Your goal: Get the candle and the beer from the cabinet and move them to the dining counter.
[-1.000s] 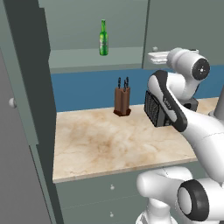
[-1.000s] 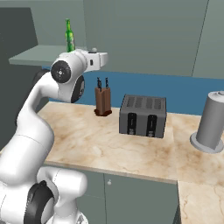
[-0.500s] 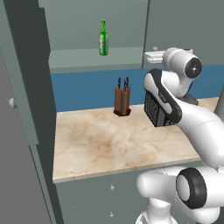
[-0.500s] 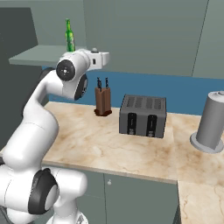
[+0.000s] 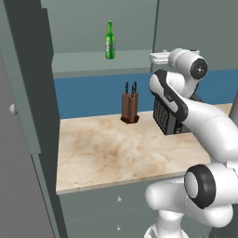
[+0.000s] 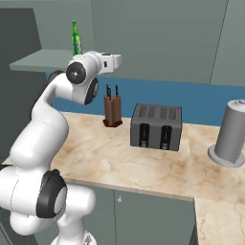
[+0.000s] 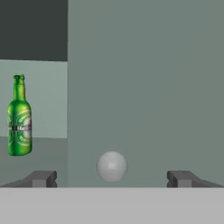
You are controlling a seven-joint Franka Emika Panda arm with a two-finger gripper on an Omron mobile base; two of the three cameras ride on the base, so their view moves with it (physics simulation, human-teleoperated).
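The beer (image 5: 109, 39) is a green bottle with a green-and-white label. It stands upright on the shelf of the cabinet (image 5: 93, 61), whose left door hangs open. My gripper (image 7: 112, 179) is open, its fingertips (image 7: 41, 178) wide apart and holding nothing. It faces the cabinet's closed right door (image 7: 144, 87), level with the round knob (image 7: 112, 166). In the hand view the beer (image 7: 19, 116) stands off to the left, in the open section. My hand (image 6: 115, 61) hovers right of the beer (image 6: 75, 38). The candle and the dining counter are out of view.
A brown knife block (image 5: 130, 106) and a dark toaster (image 6: 155, 127) stand on the marble worktop (image 5: 107, 153) under the cabinet. A grey cylinder (image 6: 232, 134) stands at the worktop's right end. The open cabinet door (image 5: 28, 93) juts out at the left. Drawers (image 5: 116, 200) sit below.
The arm has reached forward slightly, and the hand has shifted a little toward the closed cabinet door. The gripper stays open and the beer has not moved.
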